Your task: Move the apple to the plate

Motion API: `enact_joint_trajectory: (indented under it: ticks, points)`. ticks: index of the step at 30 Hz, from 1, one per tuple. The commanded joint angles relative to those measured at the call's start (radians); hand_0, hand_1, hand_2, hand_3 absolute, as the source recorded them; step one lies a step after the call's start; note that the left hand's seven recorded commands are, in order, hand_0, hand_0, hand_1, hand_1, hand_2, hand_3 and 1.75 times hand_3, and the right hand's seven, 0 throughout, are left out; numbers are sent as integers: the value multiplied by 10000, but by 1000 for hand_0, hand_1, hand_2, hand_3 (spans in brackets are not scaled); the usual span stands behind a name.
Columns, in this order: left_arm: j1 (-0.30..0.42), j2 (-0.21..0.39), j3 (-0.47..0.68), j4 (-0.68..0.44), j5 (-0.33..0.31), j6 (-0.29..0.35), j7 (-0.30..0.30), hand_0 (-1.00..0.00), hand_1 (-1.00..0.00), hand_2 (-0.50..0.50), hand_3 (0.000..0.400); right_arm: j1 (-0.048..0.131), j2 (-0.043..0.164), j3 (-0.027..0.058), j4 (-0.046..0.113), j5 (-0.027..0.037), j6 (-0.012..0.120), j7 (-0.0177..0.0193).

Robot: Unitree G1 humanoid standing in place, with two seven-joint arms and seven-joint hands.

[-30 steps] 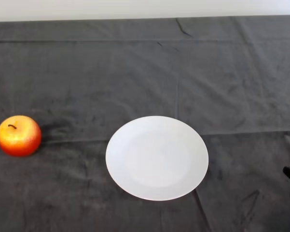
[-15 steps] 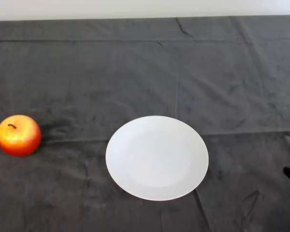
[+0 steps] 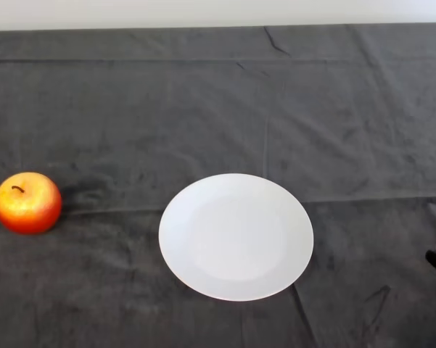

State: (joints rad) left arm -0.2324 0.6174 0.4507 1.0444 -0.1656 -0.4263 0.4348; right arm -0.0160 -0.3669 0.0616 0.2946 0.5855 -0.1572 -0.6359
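Nothing was done yet: apple (image 3: 27,202) sat on the desk (image 3: 203,94) at 9 o'clock from the bare plate (image 3: 236,236), well apart. Only a fingertip of the hand was in view, state unknown.

A bench (image 3: 203,94) is seen draped in a creased dark grey cloth (image 3: 334,130); a pale wall strip (image 3: 218,13) is seen behind it.

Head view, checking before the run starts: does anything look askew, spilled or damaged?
Nothing stands out. The apple sits upright, stem up, on the dark cloth at the left, apart from the white plate, which lies flat and holds nothing. The cloth has a few creases, no spills.
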Motion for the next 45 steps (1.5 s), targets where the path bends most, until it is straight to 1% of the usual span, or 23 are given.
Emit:
enact_joint_trajectory:
  ticks: [1, 7, 14, 22, 28, 31, 34, 37, 40, 45]
  points:
    - [-695, 741, -60, 260, 424, 158, -220, 0, 0, 0, 0, 350, 200, 13, 69, 214, 367, 117]
    - [-1228, 936, -198, 303, 515, 184, -557, 0, 0, 0, 0, 350, 201, 11, 69, 212, 368, 117]
    - [-1876, 879, -491, 322, 757, -193, -787, 0, 0, 0, 0, 350, 201, 12, 69, 213, 368, 117]
    - [-2540, 417, -1108, 156, 1221, -720, -1014, 0, 0, 0, 0, 350, 201, 12, 69, 213, 368, 118]
    - [-2614, 37, -1618, -68, 1627, -1093, -1218, 0, 0, 0, 0, 350, 203, 8, 68, 210, 370, 119]
    - [-2585, -42, -1865, -154, 1843, -1127, -1351, 0, 0, 0, 0, 350, 205, 6, 68, 208, 371, 121]
    - [-2550, -88, -2098, -335, 2036, -989, -1498, 0, 0, 0, 0, 351, 207, 2, 67, 205, 373, 123]
    - [-2470, -184, -2343, -730, 2218, -669, -1613, 0, 0, 0, 0, 351, 210, -3, 66, 200, 376, 126]
    - [-2272, -334, -2604, -1416, 2376, -199, -1757, 0, 0, 0, 0, 352, 216, -12, 64, 192, 381, 132]
    - [-1695, -586, -3034, -3066, 2546, 760, -2183, 0, 0, 0, 0, 355, 235, -41, 58, 166, 397, 148]
